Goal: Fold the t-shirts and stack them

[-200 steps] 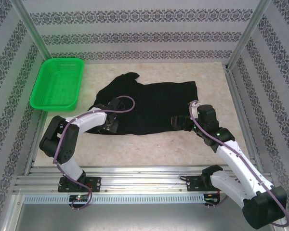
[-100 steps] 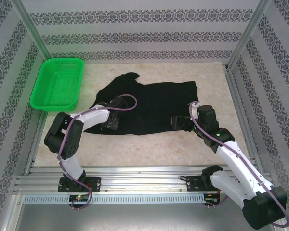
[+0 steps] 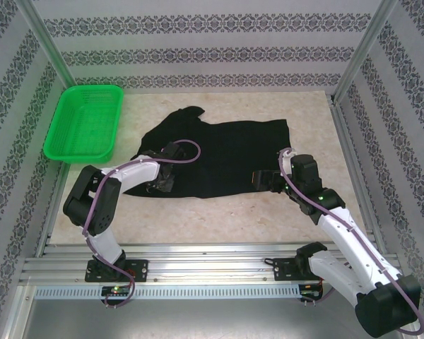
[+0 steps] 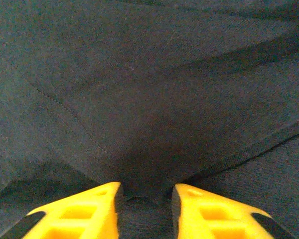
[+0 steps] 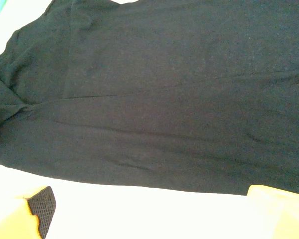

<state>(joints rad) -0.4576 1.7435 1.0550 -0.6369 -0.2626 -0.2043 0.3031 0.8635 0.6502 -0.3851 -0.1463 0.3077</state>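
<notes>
On marbled table (image 3: pixel 219 212), soft black t-shirt (image 3: pixel 226 159), rumpled

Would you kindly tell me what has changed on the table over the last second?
The elbow of the left arm swung slightly right, and the left pincer edged a little left along the near edge of the t-shirt. Fabric bunches between its fingers, though a firm grip is not certain. The right pincer, jaws open, the t-shirt and the green basket stayed put.

The pale marbled counter (image 3: pixel 219 212) carries a black t-shirt (image 3: pixel 226 155) spread flat across its middle, one sleeve reaching toward the far side. A green plastic mesh basket (image 3: pixel 85 123) sits at the far left corner, apart from the shirt.
</notes>
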